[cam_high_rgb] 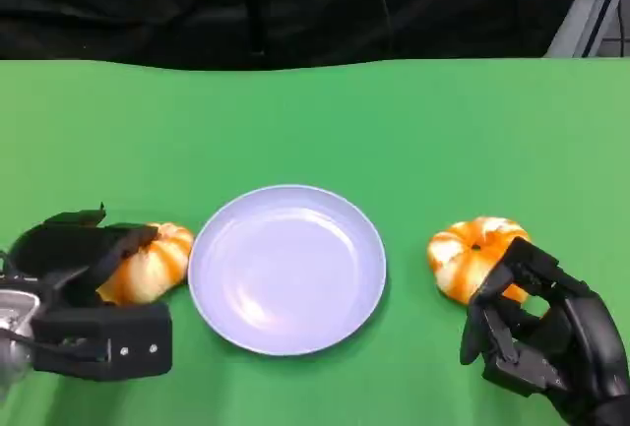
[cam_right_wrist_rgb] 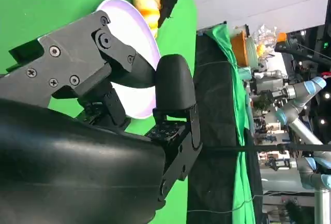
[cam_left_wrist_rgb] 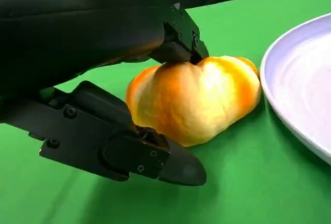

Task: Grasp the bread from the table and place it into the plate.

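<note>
On the green tabletop (cam_high_rgb: 315, 111), a round pale lavender plate (cam_high_rgb: 286, 267) sits empty between two orange-and-white glazed bread rolls. Just left of the plate lies one roll (cam_high_rgb: 156, 261), and the robot's left hand (cam_high_rgb: 84, 288) is around it: in the left wrist view one of its fingers (cam_left_wrist_rgb: 178, 45) presses on the roll's top (cam_left_wrist_rgb: 199, 100) while another lies low along its near side, but the hold has not yet begun, and the roll rests on the cloth. The other roll (cam_high_rgb: 474, 254) lies right of the plate, with the right hand (cam_high_rgb: 546, 337) just beside it, fingers curled; whether they touch it I cannot tell.

To do this step well, the left fingers should close evenly without crushing the soft crust, lift straight up until clear of the rim, then carry across to the plate's middle before letting go.
</note>
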Tool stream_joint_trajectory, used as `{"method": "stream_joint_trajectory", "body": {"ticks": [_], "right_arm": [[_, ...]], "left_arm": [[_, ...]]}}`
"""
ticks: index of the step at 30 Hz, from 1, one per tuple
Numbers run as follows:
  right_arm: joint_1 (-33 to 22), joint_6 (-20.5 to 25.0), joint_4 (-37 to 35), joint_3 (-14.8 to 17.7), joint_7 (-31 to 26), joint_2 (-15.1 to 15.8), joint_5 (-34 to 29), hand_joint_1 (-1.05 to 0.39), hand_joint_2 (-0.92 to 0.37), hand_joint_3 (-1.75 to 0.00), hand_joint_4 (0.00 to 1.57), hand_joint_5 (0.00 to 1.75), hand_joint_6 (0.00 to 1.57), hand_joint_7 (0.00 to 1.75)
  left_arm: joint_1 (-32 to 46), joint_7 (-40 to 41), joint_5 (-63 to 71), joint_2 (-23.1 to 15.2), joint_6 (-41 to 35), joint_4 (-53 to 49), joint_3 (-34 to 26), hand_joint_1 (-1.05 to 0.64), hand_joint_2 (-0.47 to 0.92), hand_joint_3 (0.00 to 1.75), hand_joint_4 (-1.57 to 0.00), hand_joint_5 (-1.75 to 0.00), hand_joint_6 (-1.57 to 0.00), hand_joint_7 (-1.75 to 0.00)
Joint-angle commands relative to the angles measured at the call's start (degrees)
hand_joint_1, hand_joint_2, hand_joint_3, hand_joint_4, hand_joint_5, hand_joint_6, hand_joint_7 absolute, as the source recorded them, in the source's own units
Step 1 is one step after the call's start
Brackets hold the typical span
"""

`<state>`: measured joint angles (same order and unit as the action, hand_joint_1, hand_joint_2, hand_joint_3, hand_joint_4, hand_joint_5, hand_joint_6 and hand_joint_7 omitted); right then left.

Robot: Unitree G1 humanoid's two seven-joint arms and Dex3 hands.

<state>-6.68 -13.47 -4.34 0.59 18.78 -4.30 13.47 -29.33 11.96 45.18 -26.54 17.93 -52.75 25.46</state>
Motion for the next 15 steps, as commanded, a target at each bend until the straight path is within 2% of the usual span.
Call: {"method": "stream_joint_trajectory", "body": {"ticks": [1, 9, 13, 15], "right_arm": [[0.0, -0.22, 0.13, 0.4, 0.26, 0.65, 0.93, -0.13, -0.59, -1.13, 0.84, 1.75, 0.61, 1.75], [-0.11, -0.33, 0.11, 0.6, 0.45, 0.48, 1.12, -0.14, -0.59, -1.13, 0.84, 1.75, 0.6, 1.75], [0.05, -0.61, -0.3, 0.66, 0.69, 0.52, 1.08, -0.14, -0.59, -1.13, 0.84, 1.75, 0.6, 1.75], [-0.01, -0.58, -0.24, 0.68, 0.71, 0.52, 1.08, -0.14, -0.59, -1.13, 0.84, 1.75, 0.6, 1.75]], "left_arm": [[-0.9, 6.35, 0.05, 2.21, -1.03, -4.47, 0.82, -0.73, 0.92, 0.16, -0.3, -0.05, -0.46, -0.02], [-2.12, 17.24, 0.0, 5.62, -0.37, -12.36, 2.47, -0.3, 0.92, 0.06, -0.71, -0.07, -0.72, -0.04], [-2.19, 20.02, -1.27, 6.45, 0.84, -14.86, 2.08, -0.15, 0.92, 0.07, -0.93, -0.08, -0.85, -0.05], [-2.26, 20.52, -1.73, 6.63, 1.19, -15.5, 1.97, -0.1, 0.92, 0.1, -1.05, -0.09, -0.97, -0.07]]}}
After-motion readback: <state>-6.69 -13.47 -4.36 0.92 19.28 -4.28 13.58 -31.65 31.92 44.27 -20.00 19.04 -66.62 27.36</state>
